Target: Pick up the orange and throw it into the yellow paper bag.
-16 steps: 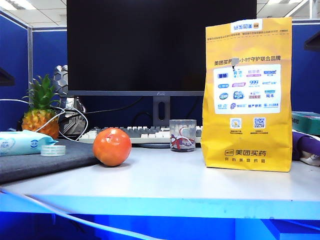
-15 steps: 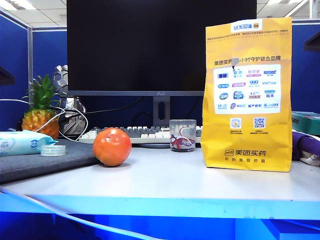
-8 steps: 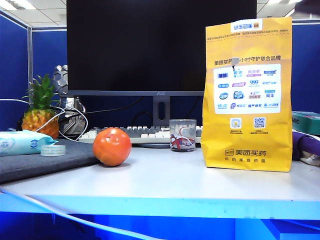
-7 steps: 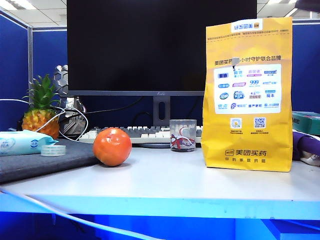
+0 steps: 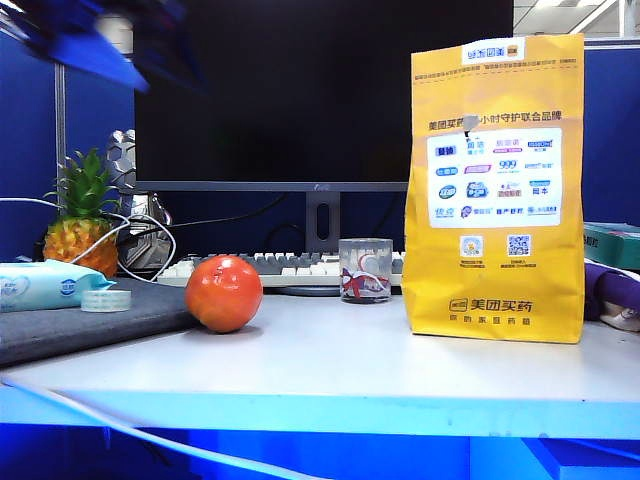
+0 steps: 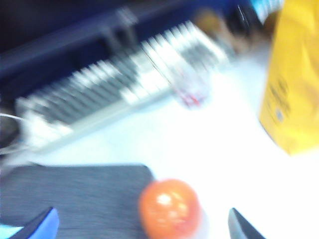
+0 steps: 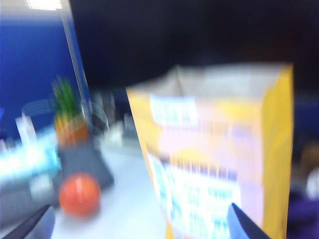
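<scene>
Left claw: the left gripper [image 6: 142, 224] is spread wide and holds nothing. In the left wrist view only its two blue finger tips [image 6: 40, 226] poke in at the bottom corners, one on each side of the orange. In the exterior view a blurry blue shape at the upper left is this arm [image 5: 95, 35].
Right claw: the right gripper [image 7: 134, 224] is spread wide too, with nothing in it. Its tips show at the bottom corners of the right wrist view, in front of the bag.
Orange: the orange [image 5: 223, 293] sits on the white table [image 5: 330, 365], lower left of the middle in the exterior view, touching the edge of the gray mat [image 5: 90, 320]. No claw touches it.
Bag: the yellow paper bag [image 5: 495, 190] stands up tall on the right side of the exterior view, well apart from the orange. In the right wrist view its top looks open.
Between them: a small glass cup [image 5: 365, 270] stands in front of the keyboard [image 5: 285, 265].
Far left: a little pineapple [image 5: 82, 220], and a pack of wipes [image 5: 45, 285] on the mat.
Behind: a big dark monitor [image 5: 320, 95].
</scene>
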Controlling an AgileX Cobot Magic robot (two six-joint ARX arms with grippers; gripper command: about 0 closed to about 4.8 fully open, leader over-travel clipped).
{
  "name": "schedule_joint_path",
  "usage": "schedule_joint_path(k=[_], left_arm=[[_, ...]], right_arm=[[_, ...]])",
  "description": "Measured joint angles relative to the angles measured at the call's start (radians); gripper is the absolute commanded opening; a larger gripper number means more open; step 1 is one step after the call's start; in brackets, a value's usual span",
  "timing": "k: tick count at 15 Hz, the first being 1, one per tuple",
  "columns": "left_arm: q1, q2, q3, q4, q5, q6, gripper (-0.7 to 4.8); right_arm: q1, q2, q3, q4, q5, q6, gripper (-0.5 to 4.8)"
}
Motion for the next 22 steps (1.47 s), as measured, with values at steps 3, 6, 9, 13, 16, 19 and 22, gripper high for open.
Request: schedule_joint_path(k=[3,6,9,13,16,19,22], left_arm=[[0.051,0.143,0.157,-0.166,0.15,0.001,4.79],[0.169,0.241,0.257,-0.349,0.304,-0.003,4.79],[0.195,0.297,0.282,-0.374,0.305,0.076,4.79],[0.191,0.433,0.292,-0.406,0.341,0.272,4.79],[0.192,0.486,0.292,-0.409,0.33,0.396,4.79],[0.192,0.512,0.293,-0.35,0.331,0.418,4.79],[0.192,0.541,0.293,-0.296,0.377,0.417,4.79]], right_arm=[[0.0,0.276,0.17,-0.165,-0.08,0.0,4.79],[0.0,0.478,0.313,-0.215,-0.215,0.0,4.79],[0.0,0.584,0.403,-0.272,-0.315,0.001,4.79],[0.0,0.676,0.429,-0.393,-0.476,0.001,4.79],[0.001,0.677,0.431,-0.425,-0.542,0.002,4.79],[0.002,0.677,0.432,-0.425,-0.555,0.002,4.79],[0.002,0.677,0.432,-0.425,-0.562,0.001,4.79]])
